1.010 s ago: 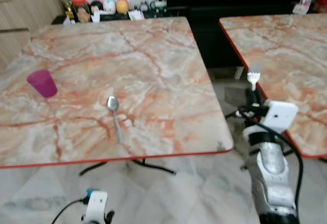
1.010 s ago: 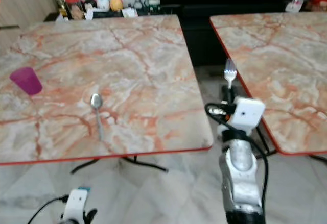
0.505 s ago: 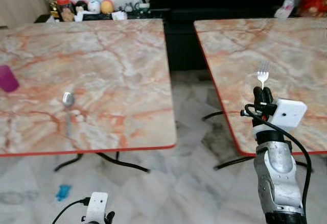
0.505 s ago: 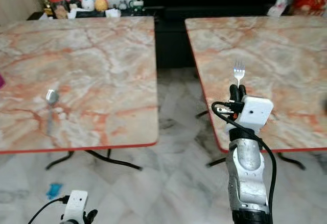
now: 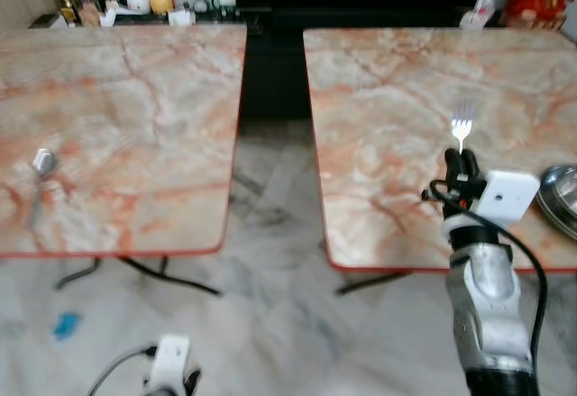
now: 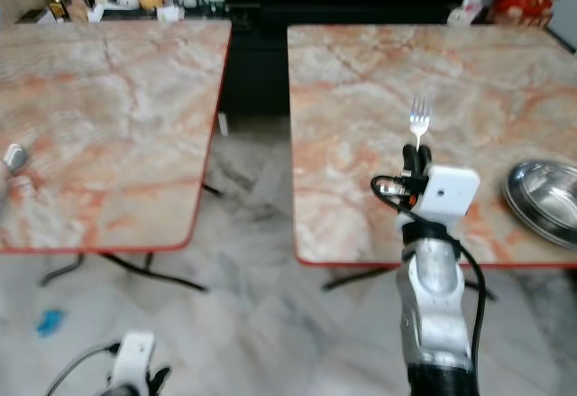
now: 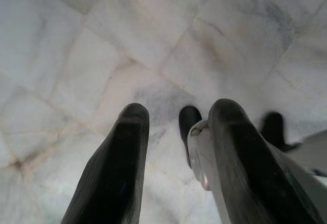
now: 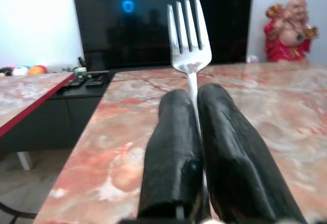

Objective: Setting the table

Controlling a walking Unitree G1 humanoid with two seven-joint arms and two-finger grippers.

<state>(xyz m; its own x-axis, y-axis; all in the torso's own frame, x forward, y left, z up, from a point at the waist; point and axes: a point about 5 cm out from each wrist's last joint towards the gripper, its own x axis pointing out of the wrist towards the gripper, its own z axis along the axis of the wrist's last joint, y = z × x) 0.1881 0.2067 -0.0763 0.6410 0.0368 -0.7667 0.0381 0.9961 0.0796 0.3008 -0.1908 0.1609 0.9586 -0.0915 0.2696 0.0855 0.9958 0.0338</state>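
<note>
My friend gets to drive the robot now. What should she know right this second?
Right gripper: shut on a fork, tines up, raised in front of the right-hand table.
Left gripper: open, holding nothing, hanging low over the floor.
Things: a metal bowl sits at the right side of that table. A spoon lies on the left-hand table.
Done: the fork is picked up.
Left: lay the fork down, probably beside the bowl, though where it goes is a guess. The spoon likely needs fetching too.
</note>
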